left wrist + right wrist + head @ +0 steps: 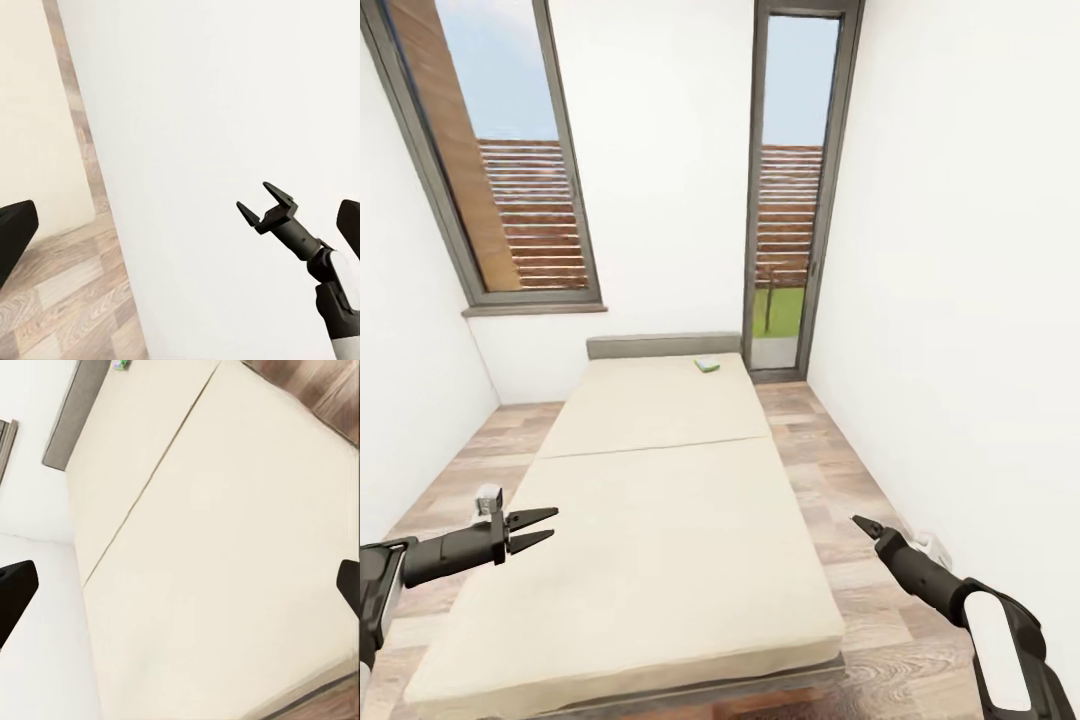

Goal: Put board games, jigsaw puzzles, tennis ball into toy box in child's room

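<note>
Left gripper (542, 528) is hovering with jaws parted wide, gripping nothing, over the bed's (650, 540) 8 o'clock edge. Right gripper (262, 208) is also gaping empty at 4 o'clock above the wood-plank floor (840, 520). One white-green board game (707, 364) is lying at the bed's 12 o'clock end near the headboard (660, 345); its print is too small to read. White walls (960, 300) and tall windows (520, 160) are enclosing the room.

Cream bed (225, 547) mattress spans most of the frame, divided by one straight seam. Grey headboard (71, 416) sits at its far end against a white wall (37, 660). A small green-white board game (121, 364) lies near the headboard. Wood-plank floor (322, 390) borders the mattress. Dark tool fingertips (15, 592) stand wide apart.
</note>
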